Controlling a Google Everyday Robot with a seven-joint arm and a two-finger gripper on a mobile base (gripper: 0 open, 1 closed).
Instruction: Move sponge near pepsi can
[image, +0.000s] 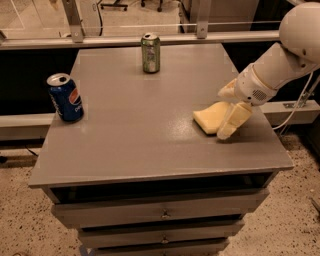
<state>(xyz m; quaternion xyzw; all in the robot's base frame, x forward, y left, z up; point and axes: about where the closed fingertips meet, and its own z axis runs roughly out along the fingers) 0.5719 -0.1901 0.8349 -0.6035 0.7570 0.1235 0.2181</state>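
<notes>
The sponge (209, 118) is a flat pale-yellow pad lying on the right part of the grey cabinet top (140, 125). The pepsi can (65, 97) stands upright near the left edge, far from the sponge. My gripper (229, 107) comes in from the right on a white arm and is open. One pale finger (234, 121) rests over the sponge's right end, and the other (226, 90) sits just behind the sponge. The sponge's right edge is hidden by the front finger.
A green-silver can (150, 52) stands at the back middle of the top. Drawers (162, 214) run below the front edge. A metal rail (150, 38) runs behind the cabinet. A cable (300, 105) hangs at the right.
</notes>
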